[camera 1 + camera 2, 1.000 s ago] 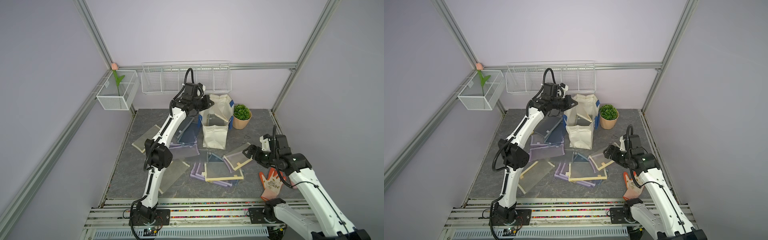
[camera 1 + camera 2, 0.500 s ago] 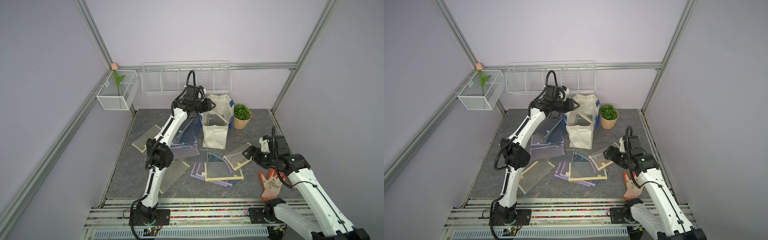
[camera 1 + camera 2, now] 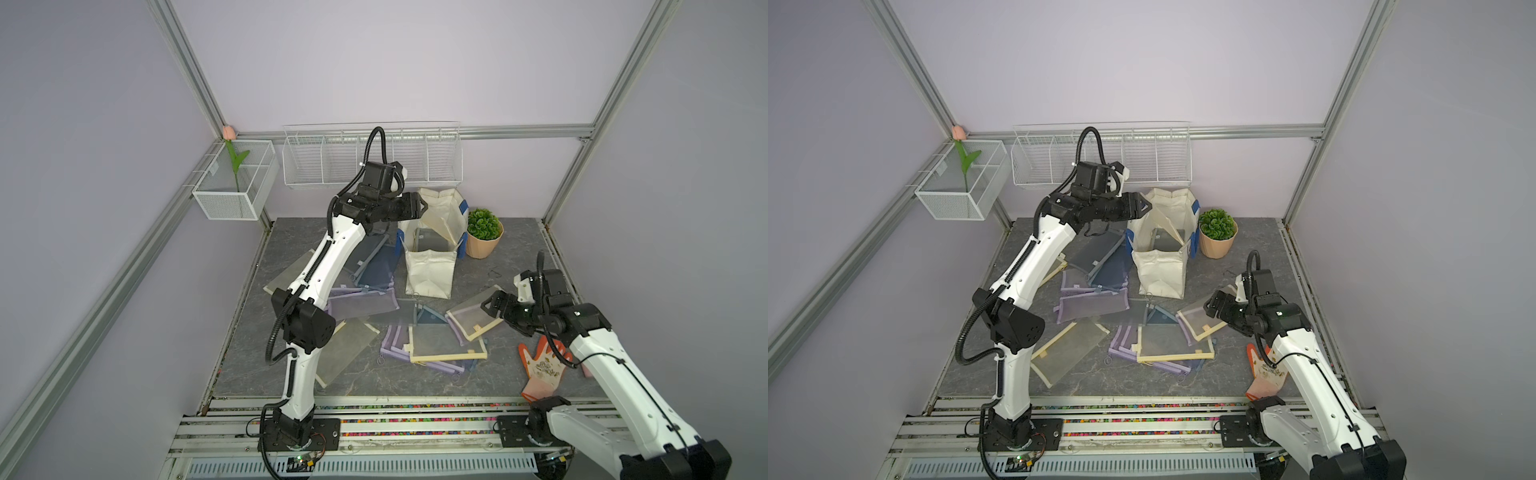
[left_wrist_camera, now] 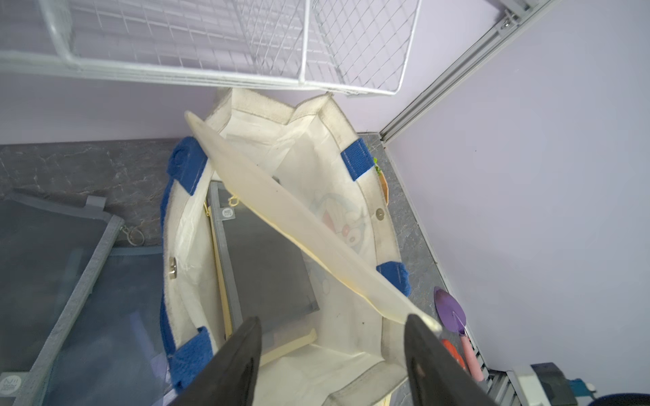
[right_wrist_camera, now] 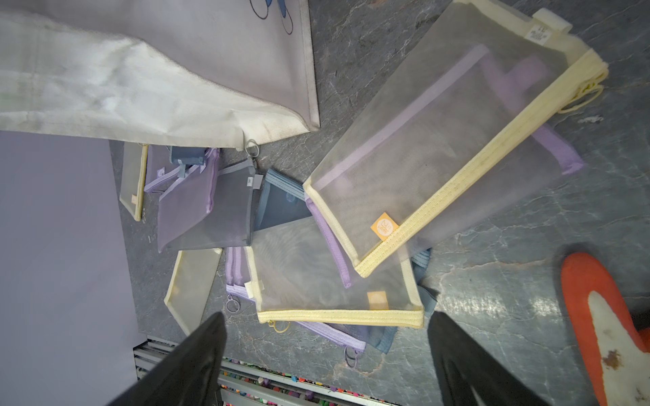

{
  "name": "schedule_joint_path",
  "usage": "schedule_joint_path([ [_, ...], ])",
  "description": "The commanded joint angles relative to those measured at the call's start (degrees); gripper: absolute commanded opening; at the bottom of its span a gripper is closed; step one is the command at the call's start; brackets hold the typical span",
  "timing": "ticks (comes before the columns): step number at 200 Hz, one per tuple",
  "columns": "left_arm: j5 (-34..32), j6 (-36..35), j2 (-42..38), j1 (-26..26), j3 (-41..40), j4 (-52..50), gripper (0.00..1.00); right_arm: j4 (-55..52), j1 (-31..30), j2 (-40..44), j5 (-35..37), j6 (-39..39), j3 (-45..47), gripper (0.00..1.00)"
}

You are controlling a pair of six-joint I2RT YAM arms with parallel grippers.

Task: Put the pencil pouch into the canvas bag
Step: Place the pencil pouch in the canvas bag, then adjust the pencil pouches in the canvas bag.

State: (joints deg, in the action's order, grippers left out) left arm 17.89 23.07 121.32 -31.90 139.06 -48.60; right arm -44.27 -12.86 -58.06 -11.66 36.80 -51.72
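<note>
The left jaws stand spread with nothing between them. In the left wrist view their two black fingers frame the open mouth of the canvas bag from above. The pencil pouch, a cream one seen on edge, lies slanted across that mouth from the corner by the back wall to the corner nearest the jaws. Its near end sits right at one fingertip; whether it touches I cannot tell, nor how deep it sits in the bag. Below it, inside the bag, lies a grey pouch. In both top views the left jaws hover just beside the bag's upper rim, on the side away from the potted plant. The plant stands just beside the bag on the counter.

The right jaws are also spread wide and hold nothing. They hang low over a loose pile of mesh pouches, well apart from the bag. Beneath them the upper yellow-trimmed pouch overlaps the lower yellow-trimmed pouch, and a lilac pouch lies farther off, near the bag's foot. An orange-and-white glove lies on the counter beside the right arm. More pouches, grey, navy and lilac, lie under the left arm. On the back wall hangs a wire rack. A mesh basket on the side wall holds a tulip.
</note>
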Motion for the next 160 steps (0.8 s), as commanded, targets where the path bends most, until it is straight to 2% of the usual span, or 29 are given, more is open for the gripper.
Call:
schedule_joint_path([
  [1, -1.07, 0.25, 3.15, -0.66, 3.32, -3.7, 0.72, 1.85, -0.31, -0.56, -0.66, -0.32, -0.28, 0.91],
  [50, -1.82, 4.05, 8.85, -1.86, 10.72, -4.14, 0.9, 0.25, -0.32, 1.43, 0.28, -0.43, 0.2, 0.91],
  [76, -3.4, 5.39, 10.67, -2.93, 12.85, -3.73, 0.92, -0.41, -0.32, 2.25, 0.46, -0.48, 0.48, 0.91],
  [160, -8.75, 8.16, 11.82, -6.55, 12.67, -0.09, 0.92, -2.7, -0.24, 2.25, -0.55, -3.72, -0.65, 0.91],
])
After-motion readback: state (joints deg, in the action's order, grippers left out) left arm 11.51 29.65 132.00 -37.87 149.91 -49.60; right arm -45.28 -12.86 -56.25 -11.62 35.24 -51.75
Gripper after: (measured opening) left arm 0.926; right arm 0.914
